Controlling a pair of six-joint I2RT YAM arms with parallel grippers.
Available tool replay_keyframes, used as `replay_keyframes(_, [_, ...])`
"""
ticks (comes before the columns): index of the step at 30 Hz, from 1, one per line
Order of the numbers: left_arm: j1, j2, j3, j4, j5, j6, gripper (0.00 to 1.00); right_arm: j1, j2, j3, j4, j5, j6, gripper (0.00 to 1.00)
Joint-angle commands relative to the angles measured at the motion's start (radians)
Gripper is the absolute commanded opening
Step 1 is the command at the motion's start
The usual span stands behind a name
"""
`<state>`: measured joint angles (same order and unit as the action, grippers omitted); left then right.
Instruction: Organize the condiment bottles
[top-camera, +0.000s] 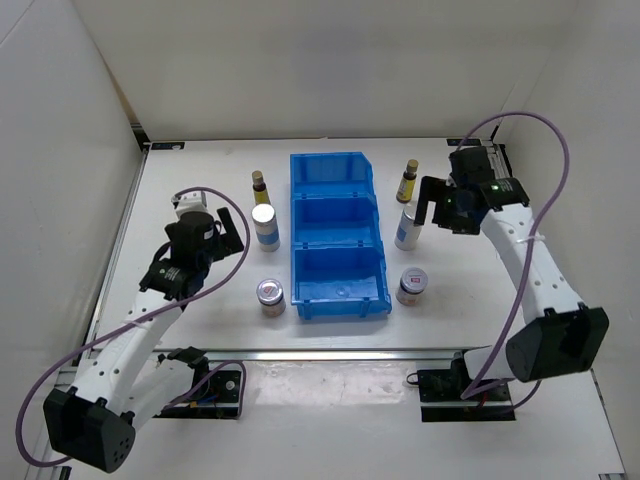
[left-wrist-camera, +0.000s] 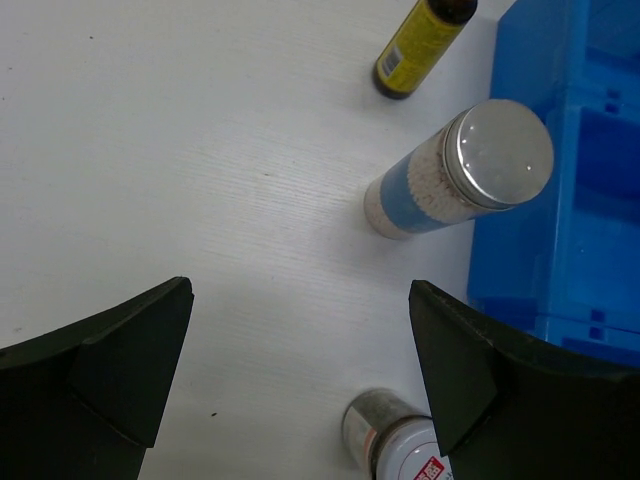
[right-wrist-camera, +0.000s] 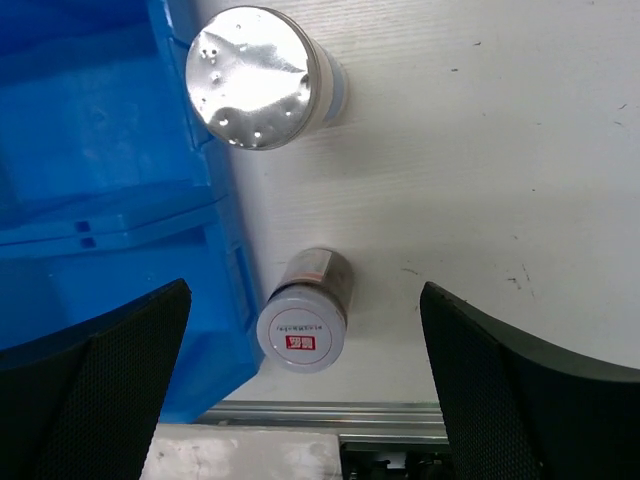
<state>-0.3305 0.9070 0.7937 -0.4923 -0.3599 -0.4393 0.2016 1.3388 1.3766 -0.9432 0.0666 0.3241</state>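
Observation:
Left of the blue bin (top-camera: 338, 235) stand an amber bottle (top-camera: 259, 186), a white cylinder (top-camera: 265, 226) and a short jar (top-camera: 270, 296). On its right stand another amber bottle (top-camera: 408, 181), white cylinder (top-camera: 406, 228) and jar (top-camera: 412, 286). My left gripper (top-camera: 228, 234) is open and empty, just left of the left cylinder (left-wrist-camera: 460, 175), with the jar (left-wrist-camera: 400, 440) by its right finger. My right gripper (top-camera: 432, 205) is open and empty, raised beside the right cylinder (right-wrist-camera: 260, 80), with the right jar (right-wrist-camera: 308, 315) showing between its fingers below.
The bin's three compartments hold nothing. The bin wall shows in the left wrist view (left-wrist-camera: 570, 200) and the right wrist view (right-wrist-camera: 100, 180). A metal rail (top-camera: 330, 353) runs along the near table edge. White walls enclose the left and back.

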Motion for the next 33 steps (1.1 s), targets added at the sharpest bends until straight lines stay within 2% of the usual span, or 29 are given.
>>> replay_keyframes(1, [0.002,-0.025,-0.013,0.015,-0.025,0.03,1.0,0.03,0.045,0.039,0.029,0.09,-0.022,0.98])
replay_keyframes(8, [0.002,-0.007,-0.048,0.015,-0.034,-0.01,1.0,0.062,0.192,0.029,0.112,0.128,-0.031,0.98])
replay_keyframes(17, [0.002,0.021,-0.021,-0.003,-0.053,0.013,1.0,0.071,0.39,0.196,0.138,0.168,-0.053,0.98])
replay_keyframes(20, [0.002,0.032,-0.011,-0.003,-0.053,0.013,1.0,0.071,0.434,0.22,0.138,0.168,-0.053,0.93])
replay_keyframes(21, [0.002,0.032,-0.011,-0.003,-0.053,0.013,1.0,0.071,0.445,0.234,0.138,0.159,-0.053,0.84])
replay_keyframes(22, [0.002,0.041,-0.011,-0.003,-0.062,0.022,1.0,0.071,0.456,0.234,0.129,0.159,-0.053,0.79])
replay_keyframes(27, [0.002,0.032,-0.002,-0.003,-0.071,0.031,1.0,0.081,0.468,0.234,0.118,0.127,-0.053,0.64])
replay_keyframes(28, [0.002,0.032,-0.002,-0.003,-0.071,0.031,1.0,0.081,0.458,0.234,0.118,0.127,-0.053,0.53])
replay_keyframes(30, [0.002,0.032,-0.002,-0.003,-0.08,0.031,1.0,0.081,0.436,0.234,0.106,0.127,-0.053,0.43])
replay_keyframes(31, [0.002,0.023,-0.002,-0.003,-0.08,0.031,1.0,0.081,0.425,0.234,0.097,0.136,-0.053,0.32])
replay_keyframes(33, [0.002,0.023,-0.002,-0.003,-0.089,0.04,1.0,0.091,0.386,0.271,0.086,0.151,-0.053,0.23])
